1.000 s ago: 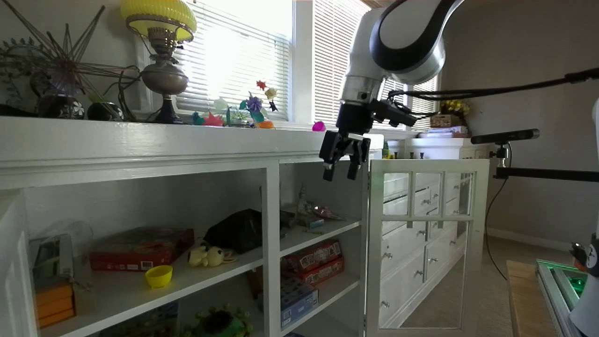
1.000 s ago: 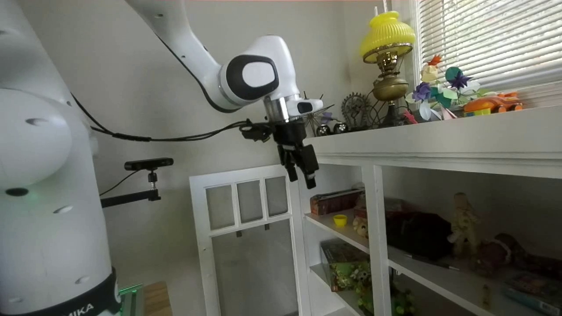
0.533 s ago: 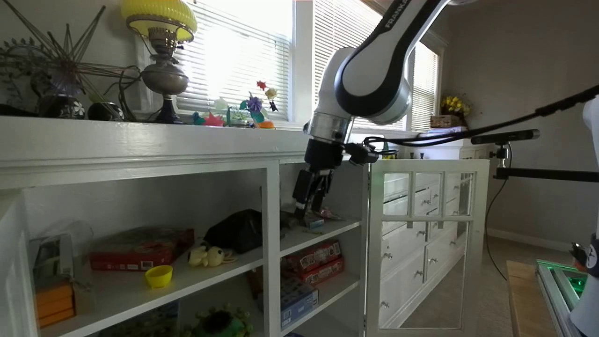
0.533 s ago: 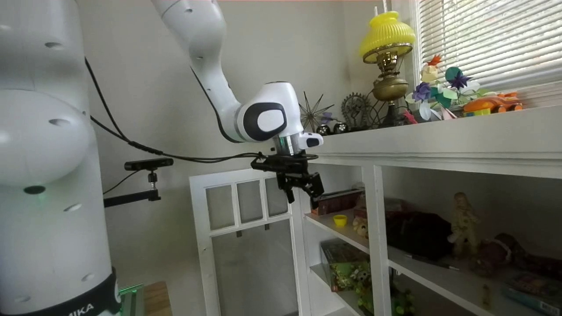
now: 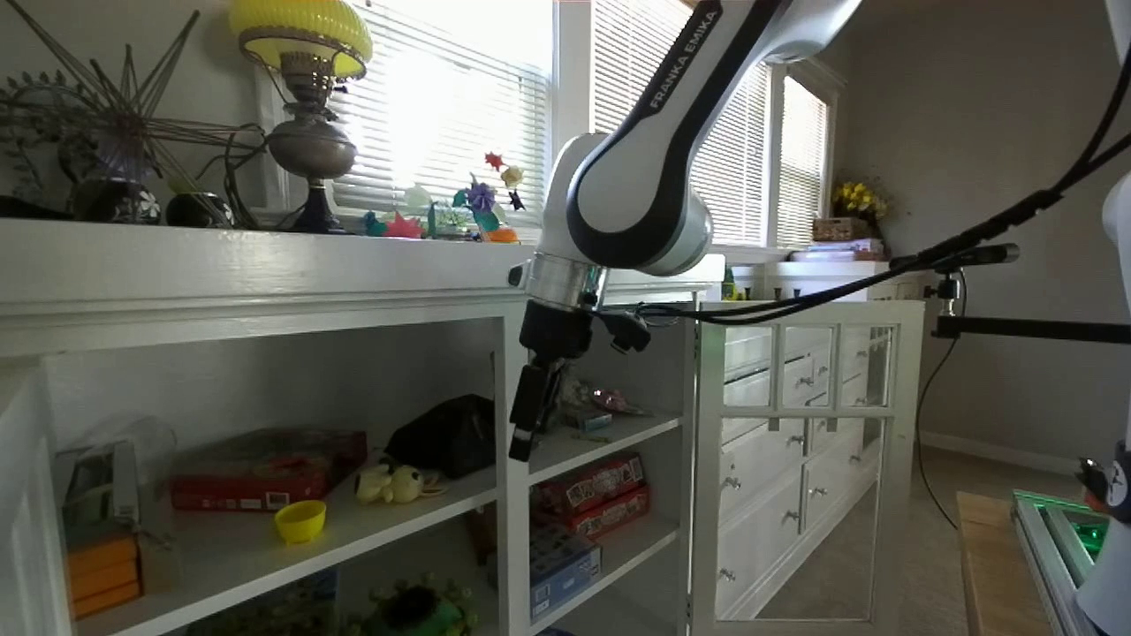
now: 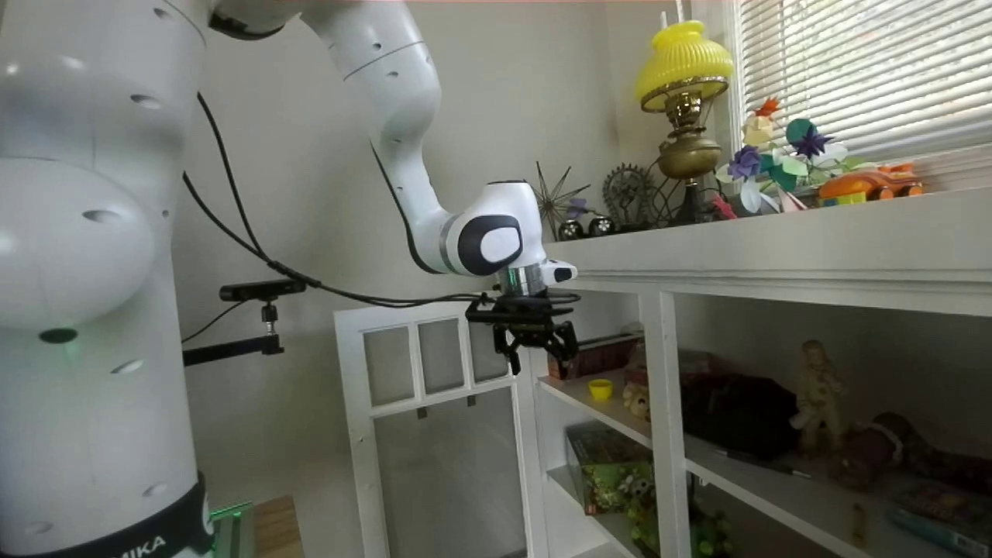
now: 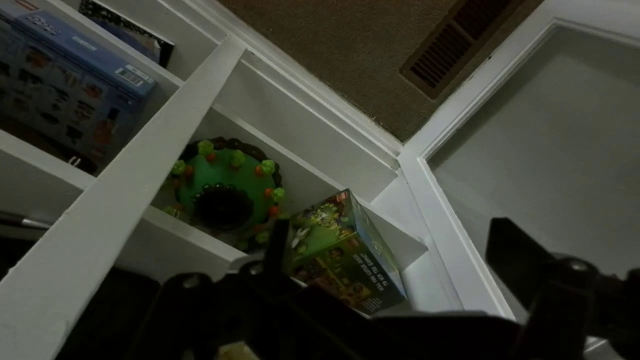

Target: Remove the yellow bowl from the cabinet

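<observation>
Fingers (image 7: 512,260) wide, nothing between — presumably set to straddle bowl (image 5: 300,522). Bowl upright on cabinet (image 5: 380,274) shelf (image 5: 216,555), lower than fingers, well apart. Door (image 6: 438,397) beyond fingers stands open — likely for access.

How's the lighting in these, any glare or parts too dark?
In an exterior view, glare partly washes out the white slatted window blinds; in both exterior views, the small round yellow plastic bowl stands out inside the shaded white open-shelved cabinet; the wrist view is dim, its black end effector nearly a silhouette.
</observation>
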